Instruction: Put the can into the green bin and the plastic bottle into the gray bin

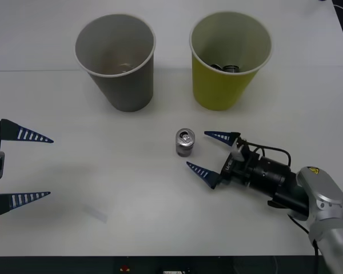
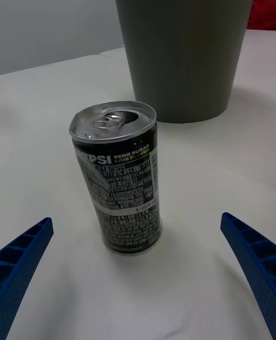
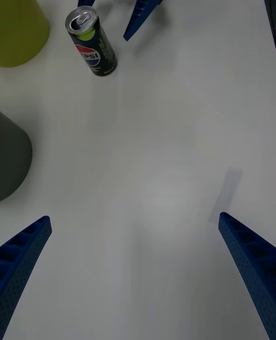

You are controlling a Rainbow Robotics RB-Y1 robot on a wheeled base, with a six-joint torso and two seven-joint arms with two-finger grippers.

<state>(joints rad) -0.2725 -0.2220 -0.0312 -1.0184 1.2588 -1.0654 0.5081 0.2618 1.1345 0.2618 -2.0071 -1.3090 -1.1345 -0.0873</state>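
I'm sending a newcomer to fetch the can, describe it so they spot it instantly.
On the white table, look just in front of the gray bin and green bin. The can stands upright there, tiny, dark with a silver pull-tab top, far smaller than either cup.

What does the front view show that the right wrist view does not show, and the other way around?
Front view alone: the green bin with cans already inside, the insides of both bins, and the open left tool waiting at the table's left. Right wrist view alone: the can's printed label up close. Both: the upright can on the white table, the gray bin behind it, and the open right tool beside the can, not touching.
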